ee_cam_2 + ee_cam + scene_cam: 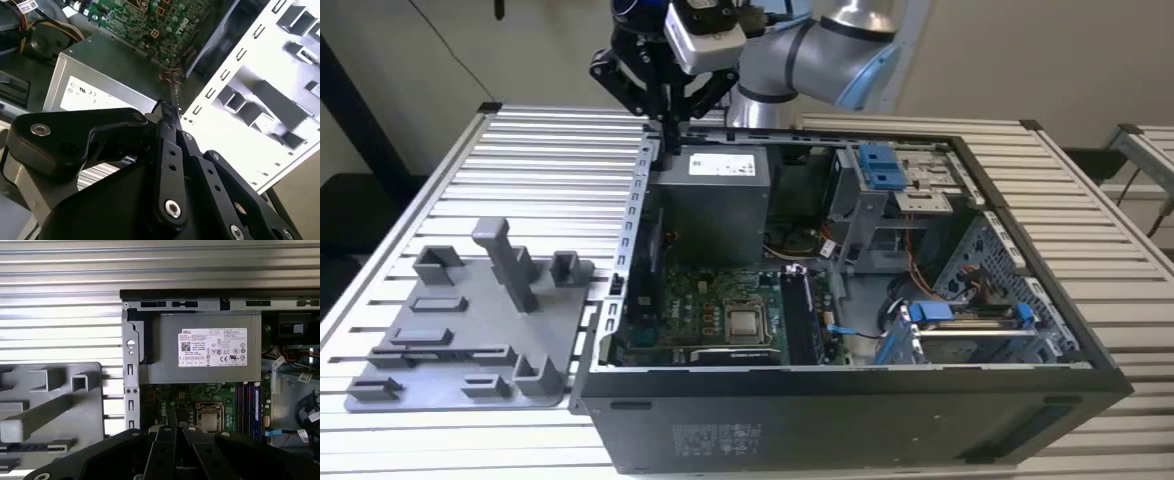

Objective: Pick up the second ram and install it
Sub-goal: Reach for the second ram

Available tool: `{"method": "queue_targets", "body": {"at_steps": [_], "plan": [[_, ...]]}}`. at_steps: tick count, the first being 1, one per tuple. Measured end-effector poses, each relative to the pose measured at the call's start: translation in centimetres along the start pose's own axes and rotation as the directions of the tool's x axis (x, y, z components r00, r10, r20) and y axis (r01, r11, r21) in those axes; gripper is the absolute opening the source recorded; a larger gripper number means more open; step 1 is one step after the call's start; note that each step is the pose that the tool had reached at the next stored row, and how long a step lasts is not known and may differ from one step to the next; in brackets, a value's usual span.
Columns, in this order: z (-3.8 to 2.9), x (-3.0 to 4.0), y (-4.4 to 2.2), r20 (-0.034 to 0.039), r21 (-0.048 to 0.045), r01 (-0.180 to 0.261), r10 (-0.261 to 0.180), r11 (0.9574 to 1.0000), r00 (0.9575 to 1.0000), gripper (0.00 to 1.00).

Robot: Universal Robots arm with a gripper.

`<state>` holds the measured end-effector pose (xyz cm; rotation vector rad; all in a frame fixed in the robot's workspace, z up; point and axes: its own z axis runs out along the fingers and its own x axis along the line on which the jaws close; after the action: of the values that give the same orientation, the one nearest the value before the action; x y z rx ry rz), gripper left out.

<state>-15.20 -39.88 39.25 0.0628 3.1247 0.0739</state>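
The gripper (674, 122), closed with nothing in it, hangs over the far corner of the open computer case (854, 410). Just below it in the case sits the power supply (720, 200). The motherboard (707, 310) lies beyond that. A holder tray (454, 340) lies on the surface (534, 160) to the exterior view's left of the gripper, outside the case.

The black metal pincer (670, 138) is closed on nothing, just above a silver-grey metal power supply box (165, 355) with a white, black-printed label (212, 347) and, farther off, a green circuit-patterned motherboard (707, 300). Beside the pincer, a plain grey plastic holder tray (460, 340) sits on the ribbed silver table (547, 170); bright blue plastic clips (878, 165) dot the black computer case (854, 430) beyond.
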Motion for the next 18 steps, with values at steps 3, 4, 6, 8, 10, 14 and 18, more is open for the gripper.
{"method": "queue_targets", "body": {"at_steps": [3, 4, 6, 8, 10, 14, 18], "plan": [[-0.01, 0.66, -0.02, -0.0035, 0.0, 0.002, -0.002, 1.0, 1.0, 0.11], [-0.01, 0.9, -0.03, -0.0046, 0.0001, 0.003, -0.003, 1.0, 1.0, 0.11], [-0.02, 1.42, -0.06, -0.0067, 0.0002, 0.004, -0.004, 1.0, 1.0, 0.11], [-0.03, 1.95, -0.08, -0.0081, 0.0002, 0.004, -0.004, 1.0, 1.0, 0.11], [-0.04, 2.36, -0.09, -0.0095, 0.0003, 0.004, -0.004, 1.0, 0.9999, 0.11], [-0.05, 3.08, -0.12, -0.0123, 0.0004, 0.004, -0.004, 1.0, 0.9999, 0.11], [-0.06, 3.81, -0.15, -0.0163, 0.0006, 0.004, -0.004, 1.0, 0.9999, 0.11]]}}
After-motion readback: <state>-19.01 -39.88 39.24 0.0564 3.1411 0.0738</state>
